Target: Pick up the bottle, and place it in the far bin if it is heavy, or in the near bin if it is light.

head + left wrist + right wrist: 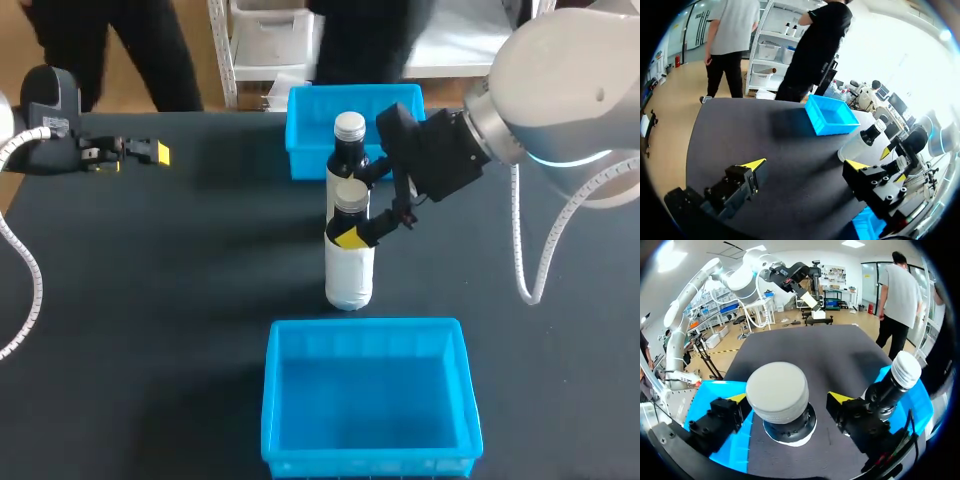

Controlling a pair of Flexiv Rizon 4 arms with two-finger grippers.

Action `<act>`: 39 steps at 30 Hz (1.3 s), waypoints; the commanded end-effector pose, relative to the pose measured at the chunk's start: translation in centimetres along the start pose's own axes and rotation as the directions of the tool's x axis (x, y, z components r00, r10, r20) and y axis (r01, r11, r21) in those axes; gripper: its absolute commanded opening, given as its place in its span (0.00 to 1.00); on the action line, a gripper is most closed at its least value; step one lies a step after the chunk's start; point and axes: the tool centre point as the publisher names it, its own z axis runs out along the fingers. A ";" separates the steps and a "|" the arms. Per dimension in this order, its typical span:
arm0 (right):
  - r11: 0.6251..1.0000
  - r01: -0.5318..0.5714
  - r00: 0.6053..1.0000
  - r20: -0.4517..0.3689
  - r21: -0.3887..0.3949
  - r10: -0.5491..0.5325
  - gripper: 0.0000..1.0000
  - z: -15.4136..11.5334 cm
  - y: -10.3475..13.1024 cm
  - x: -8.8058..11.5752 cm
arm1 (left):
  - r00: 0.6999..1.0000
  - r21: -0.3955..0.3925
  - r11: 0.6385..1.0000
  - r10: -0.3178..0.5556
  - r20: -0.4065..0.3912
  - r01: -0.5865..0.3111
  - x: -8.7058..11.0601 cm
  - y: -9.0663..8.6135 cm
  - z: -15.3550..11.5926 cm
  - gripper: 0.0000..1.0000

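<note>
While the left gripper (807, 164) hangs released above the desk (150, 280), the right gripper (789, 397), released, straddles the bottle (350, 270) neck. Second bottle (349, 150) stands behind, against the far bin (300, 130); near bin (365, 325) in front.

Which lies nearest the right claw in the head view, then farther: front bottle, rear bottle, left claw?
1. Front bottle: between the right claw's fingers.
2. Rear bottle: just behind it.
3. Left claw: far off at the left.
</note>
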 end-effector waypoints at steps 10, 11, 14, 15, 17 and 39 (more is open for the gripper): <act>1.000 0.003 1.000 0.006 -0.001 -0.003 0.45 0.0 0.0 -0.1 | 1.000 0.000 1.000 0.000 0.000 0.000 0.0 0.0 0.0 1.00; 1.000 0.002 1.000 0.006 -0.001 -0.002 0.44 0.0 0.1 -0.1 | 1.000 0.000 1.000 0.000 0.000 0.000 0.0 0.0 0.0 1.00; 1.000 0.001 1.000 0.007 -0.001 -0.001 0.36 0.0 0.1 0.0 | 1.000 0.000 1.000 0.000 0.000 0.000 0.0 0.0 0.0 1.00; 1.000 0.001 1.000 0.007 0.000 -0.001 0.26 0.0 0.2 0.0 | 1.000 0.000 1.000 0.000 0.000 0.000 0.0 0.0 0.0 1.00; 1.000 0.002 1.000 0.008 0.001 -0.002 0.00 -0.1 0.2 0.1 | 1.000 0.000 1.000 0.000 0.000 0.000 0.0 0.0 0.0 1.00; 0.992 0.043 0.999 0.016 0.116 -0.045 0.00 -5.7 -0.9 -2.7 | 1.000 0.000 1.000 0.000 0.000 0.000 0.0 0.0 0.0 1.00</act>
